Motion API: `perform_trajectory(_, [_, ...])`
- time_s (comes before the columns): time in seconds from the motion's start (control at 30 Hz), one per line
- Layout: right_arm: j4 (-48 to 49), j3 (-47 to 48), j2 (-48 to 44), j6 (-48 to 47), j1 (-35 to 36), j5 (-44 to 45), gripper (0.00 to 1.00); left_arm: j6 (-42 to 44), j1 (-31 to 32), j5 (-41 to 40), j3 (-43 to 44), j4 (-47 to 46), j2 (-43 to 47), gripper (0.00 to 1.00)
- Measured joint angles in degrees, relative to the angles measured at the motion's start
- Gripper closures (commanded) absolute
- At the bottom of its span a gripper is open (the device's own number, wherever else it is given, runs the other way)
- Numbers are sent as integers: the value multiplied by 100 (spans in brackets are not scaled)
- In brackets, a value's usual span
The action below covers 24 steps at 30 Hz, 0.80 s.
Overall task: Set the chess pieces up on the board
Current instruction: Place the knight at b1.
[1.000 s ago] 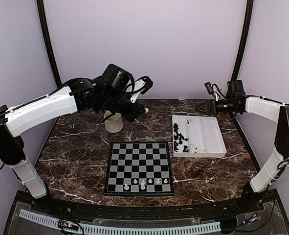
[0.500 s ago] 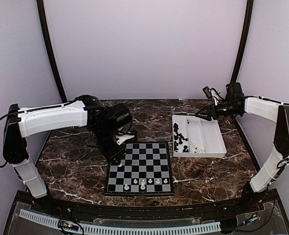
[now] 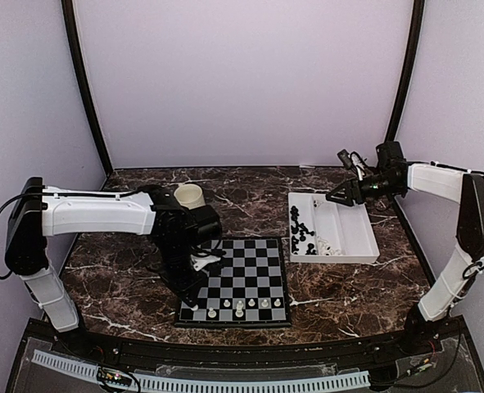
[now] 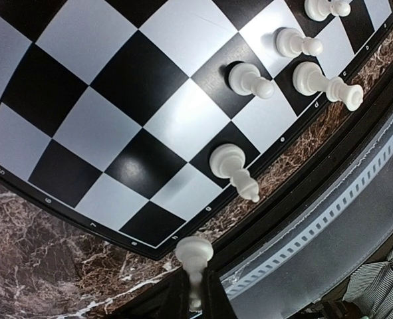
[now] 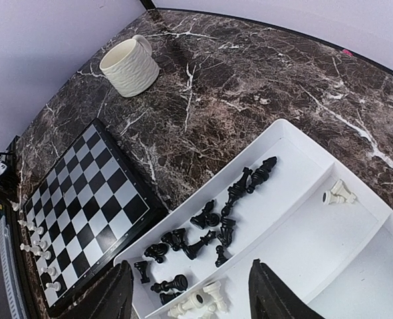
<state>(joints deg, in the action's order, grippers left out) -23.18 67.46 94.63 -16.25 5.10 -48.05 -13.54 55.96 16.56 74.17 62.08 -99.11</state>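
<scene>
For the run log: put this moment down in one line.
left gripper: shut on white piece, over near-left corner of board | right gripper: open, above tray

Robot lab booth: blank lilac walls point(image 3: 242, 82), marbled table point(image 3: 127, 278).

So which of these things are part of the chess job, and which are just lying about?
Part of the job: the board, white pieces standing on it, the white piece in the left gripper, black pieces and spare white pieces in the tray.
Just lying about: the cream mug.
</scene>
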Motion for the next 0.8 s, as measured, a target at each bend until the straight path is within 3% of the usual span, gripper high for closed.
perform_trajectory(0.8, [-94,0,111,-70,0,-122,40,-640,247,55,-313,-721,-138,99])
